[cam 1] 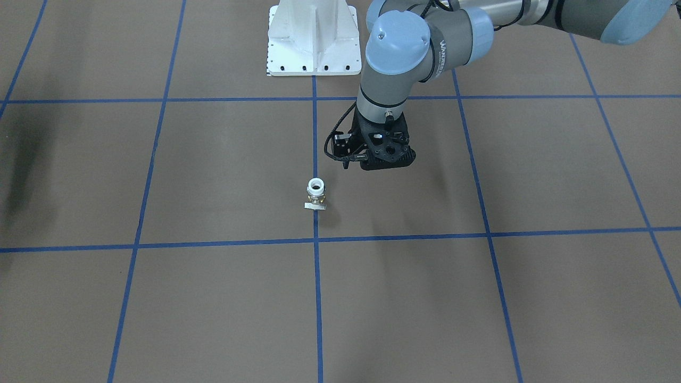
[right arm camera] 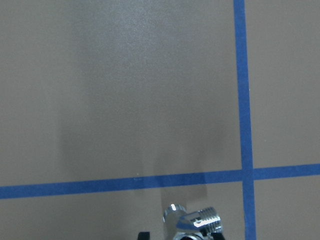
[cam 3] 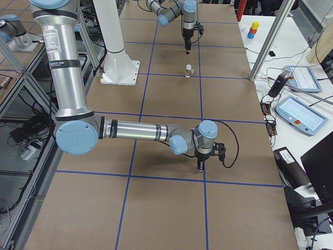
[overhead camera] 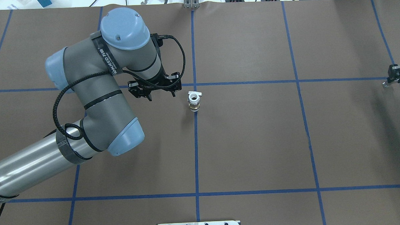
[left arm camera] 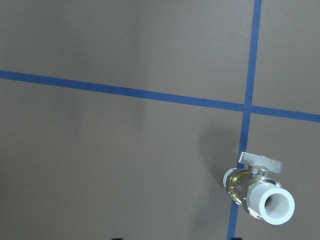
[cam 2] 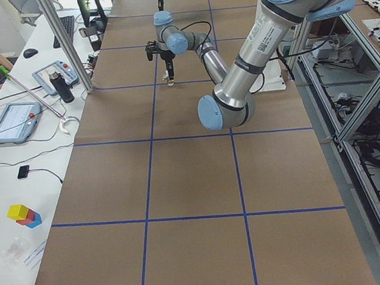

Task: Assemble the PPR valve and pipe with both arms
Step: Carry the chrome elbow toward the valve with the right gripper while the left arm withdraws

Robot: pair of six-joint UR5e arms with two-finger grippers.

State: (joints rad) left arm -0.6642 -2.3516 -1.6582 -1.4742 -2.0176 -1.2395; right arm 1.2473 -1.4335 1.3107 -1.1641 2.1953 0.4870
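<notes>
Front view: PPR valve (cam 1: 316, 194) stood on end on the table (cam 1: 213, 175), long axis vertical. Open white collar (cam 1: 316, 185) up, lever (cam 1: 314, 206) sticking out sideways toward the operators' side. It sat right on the centre blue tape line (cam 1: 315, 138). Left gripper (cam 1: 385, 159) pointed down just beside the valve, on the robot's left, not touching. Jaw state unreadable here.

Overhead: valve (overhead camera: 194, 101) with its bore facing up, lever on the side away from the robot, just robot-side of a tape crossing. Left gripper (overhead camera: 161, 95) had fingers spread, nothing between them. Right gripper (overhead camera: 394, 75) was far out on the robot's right, well apart from the valve, with the silvery pipe (overhead camera: 385, 84) at its tip.

Left side view: left arm (cam 2: 237, 76) reached out along the table; valve too small to read.

Right side view: right arm (cam 3: 135, 130) was low over the table, gripper pointing down. Valve (cam 3: 188, 69) stood upright farther along, near the left gripper.

Left wrist: valve (left arm camera: 257, 192) low right in frame, on the tape line, bore toward the camera.

Right wrist: pipe (right arm camera: 192, 222) was clamped in the closed right gripper at the bottom edge. Threaded end toward frame right, axis roughly across the frame, partly cut off.
</notes>
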